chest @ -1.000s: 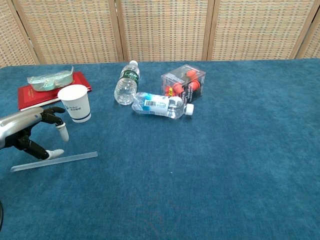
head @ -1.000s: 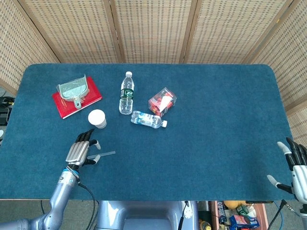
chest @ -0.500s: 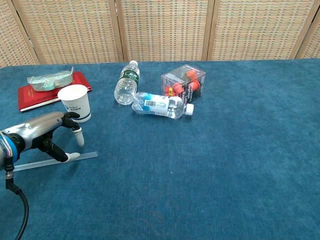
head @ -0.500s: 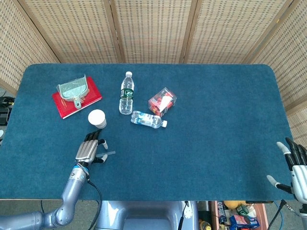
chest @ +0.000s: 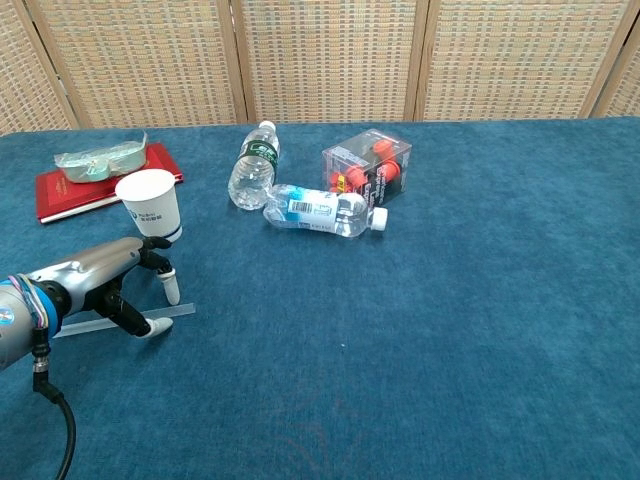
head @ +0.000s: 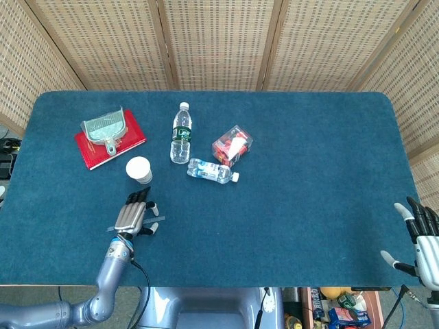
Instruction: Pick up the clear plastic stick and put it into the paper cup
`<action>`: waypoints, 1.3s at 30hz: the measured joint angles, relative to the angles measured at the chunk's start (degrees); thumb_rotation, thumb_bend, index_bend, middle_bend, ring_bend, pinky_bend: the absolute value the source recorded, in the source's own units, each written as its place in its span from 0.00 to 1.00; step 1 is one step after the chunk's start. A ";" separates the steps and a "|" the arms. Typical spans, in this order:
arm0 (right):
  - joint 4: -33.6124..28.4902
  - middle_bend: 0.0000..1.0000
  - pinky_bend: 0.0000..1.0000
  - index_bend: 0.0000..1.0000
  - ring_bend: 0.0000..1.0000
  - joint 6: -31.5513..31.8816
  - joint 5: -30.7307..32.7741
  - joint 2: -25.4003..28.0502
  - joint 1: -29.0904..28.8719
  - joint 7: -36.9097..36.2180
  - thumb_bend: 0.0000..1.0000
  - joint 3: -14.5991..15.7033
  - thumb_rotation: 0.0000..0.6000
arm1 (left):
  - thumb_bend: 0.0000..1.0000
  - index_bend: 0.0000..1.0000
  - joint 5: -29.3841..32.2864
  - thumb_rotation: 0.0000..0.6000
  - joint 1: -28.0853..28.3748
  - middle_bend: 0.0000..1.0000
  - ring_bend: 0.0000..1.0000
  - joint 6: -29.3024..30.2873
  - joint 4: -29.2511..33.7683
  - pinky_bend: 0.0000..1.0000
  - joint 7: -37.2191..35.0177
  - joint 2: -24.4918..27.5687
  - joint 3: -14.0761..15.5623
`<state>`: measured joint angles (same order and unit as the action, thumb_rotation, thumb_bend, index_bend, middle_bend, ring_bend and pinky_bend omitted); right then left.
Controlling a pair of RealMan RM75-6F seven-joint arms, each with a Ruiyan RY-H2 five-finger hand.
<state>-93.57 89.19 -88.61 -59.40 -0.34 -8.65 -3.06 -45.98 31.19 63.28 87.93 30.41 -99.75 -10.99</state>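
Note:
The clear plastic stick (chest: 180, 312) lies flat on the blue table near its front left edge; in the head view only its right end (head: 158, 219) shows clearly. My left hand (chest: 105, 283) (head: 133, 214) hovers over the stick's middle, its fingertips (chest: 171, 290) coming down behind the stick and its thumb in front, apart from each other. The stick rests on the cloth, not lifted. The white paper cup (chest: 151, 205) (head: 138, 169) stands upright just beyond the hand. My right hand (head: 420, 236) hangs off the table's front right corner with fingers spread, holding nothing.
A red book with a clear dustpan on it (head: 110, 136) (chest: 97, 166) lies at the back left. Two water bottles lie on their sides mid-table, the larger one (head: 180, 133) (chest: 251, 167) behind the smaller one (head: 211, 171) (chest: 321, 211). Beside them stands a clear box of red items (head: 232, 144) (chest: 368, 165).
My left hand has slid to the right along the stick and lowered over its middle, with the thumb now on the near side. The stick and the right hand have not moved.

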 measured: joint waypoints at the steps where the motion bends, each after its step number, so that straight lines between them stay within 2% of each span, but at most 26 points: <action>1: 0.01 0.00 0.00 0.00 0.00 0.00 0.04 0.04 0.02 -0.08 0.00 -0.01 1.00 | 0.34 0.49 0.12 1.00 0.10 0.00 0.00 -0.04 -0.23 0.00 0.03 -0.15 0.03; 5: 0.06 0.00 0.00 0.00 0.00 0.30 0.23 0.16 0.16 -0.51 0.00 -0.13 1.00 | 0.35 0.51 0.17 1.00 0.40 0.00 0.00 0.00 -1.17 0.00 0.00 -0.70 0.13; 10: 0.16 0.00 0.00 0.00 0.00 -0.15 0.43 0.20 0.02 -0.65 0.00 -0.13 1.00 | 0.35 0.59 0.09 1.00 0.59 0.00 0.00 0.08 -1.84 0.00 0.01 -1.10 0.47; 24: 0.27 0.00 0.00 0.00 0.00 -0.25 0.60 0.18 0.00 -0.73 0.00 -0.16 1.00 | 0.35 0.60 -0.19 1.00 0.45 0.00 0.00 0.77 -0.81 0.00 -0.17 -0.65 1.17; 32: 0.20 0.00 0.00 0.00 0.00 -0.46 0.66 0.12 -0.10 -0.38 0.00 -0.15 1.00 | 0.35 0.60 -7.77 1.00 -1.12 0.00 0.00 2.10 4.00 0.00 -7.25 2.72 1.21; 39: 0.04 0.00 0.00 0.00 0.00 -0.51 0.64 -0.02 -0.12 0.12 0.00 -0.10 1.00 | 0.35 0.60 -20.25 1.00 -3.26 0.00 0.00 4.94 8.55 0.00 -20.10 7.27 1.05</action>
<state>-93.53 88.69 -87.97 -59.42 -0.45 -8.53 -3.16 -66.22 27.93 68.22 96.48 10.31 -92.48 -9.94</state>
